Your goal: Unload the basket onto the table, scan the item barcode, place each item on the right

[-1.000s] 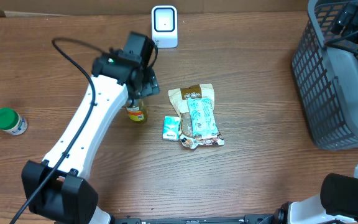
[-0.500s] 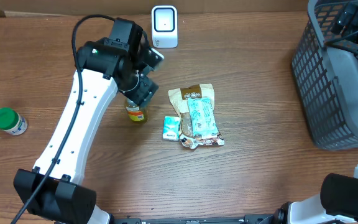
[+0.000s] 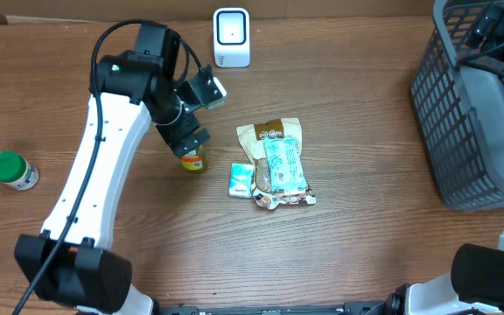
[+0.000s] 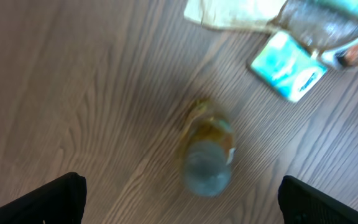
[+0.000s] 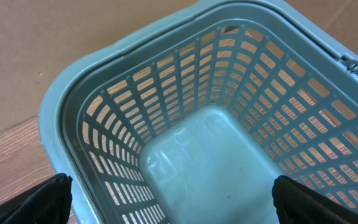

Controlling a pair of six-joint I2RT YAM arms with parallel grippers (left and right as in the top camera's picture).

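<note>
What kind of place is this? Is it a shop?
Probably a pretend shop checkout on a wooden table: there's a white scanner, a grey shopping basket and a pile of snack packets.

A small bottle (image 3: pixel 194 162) of yellow-amber liquid stands upright on the table (image 3: pixel 366 245), left of its middle. The white scanner (image 3: pixel 231 37), dark-windowed, stands at the far edge.

Left arm (image 3: pixel 94 171): white links w/ black joints, black cable (image 3: pixel 103 39) looped over top, tiny green light (image 3: pixel 114 66) nr wrist.
</note>
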